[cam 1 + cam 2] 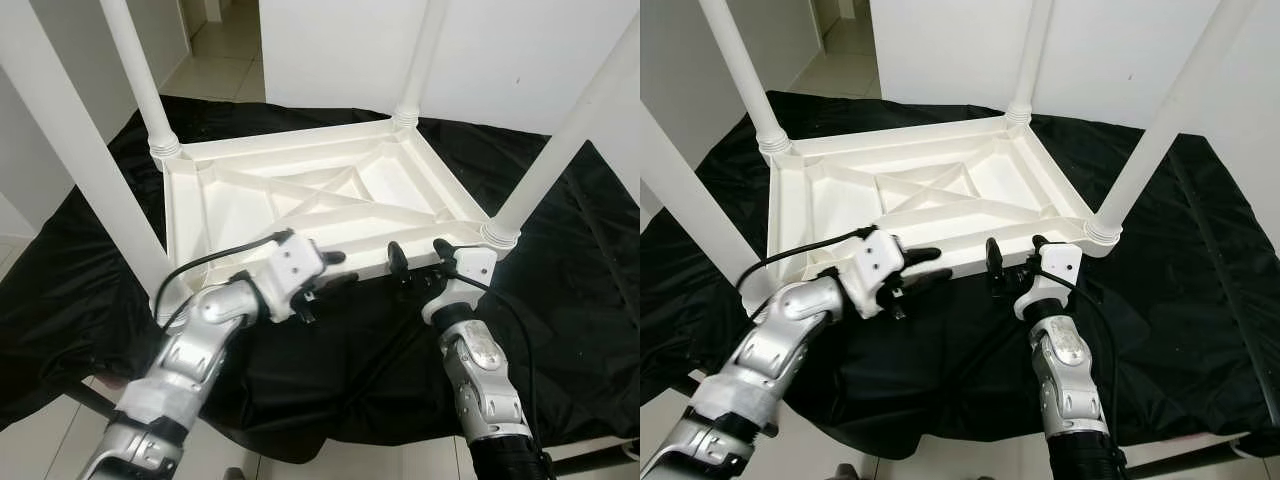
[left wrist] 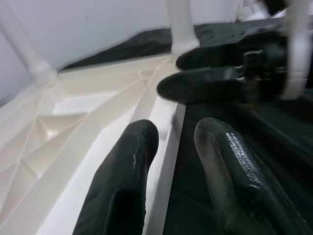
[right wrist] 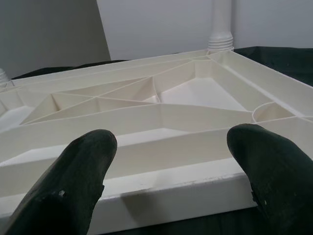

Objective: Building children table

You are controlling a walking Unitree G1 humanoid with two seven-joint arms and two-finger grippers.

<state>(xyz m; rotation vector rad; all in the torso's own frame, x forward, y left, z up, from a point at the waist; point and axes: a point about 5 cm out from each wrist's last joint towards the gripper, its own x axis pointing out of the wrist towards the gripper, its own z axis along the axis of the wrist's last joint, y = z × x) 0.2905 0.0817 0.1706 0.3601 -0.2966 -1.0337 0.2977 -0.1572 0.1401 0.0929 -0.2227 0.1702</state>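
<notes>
Upturned white ribbed table (image 1: 320, 195), four-legged

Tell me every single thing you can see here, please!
Table top: one, white plastic, upside down on the black cloth, ribbed underside facing up.
Table legs: four, white, standing up from the table top's corners.
Black cloth: one, black, spread under the table top.
Floor: pale tiles, beyond the cloth and at the bottom edge.
Wall: white, behind the table.
Left gripper: one, black fingers, open, straddling the table top's near edge.
Right gripper: one, black fingers, open, at the same near edge, closer to the near right leg.
</notes>
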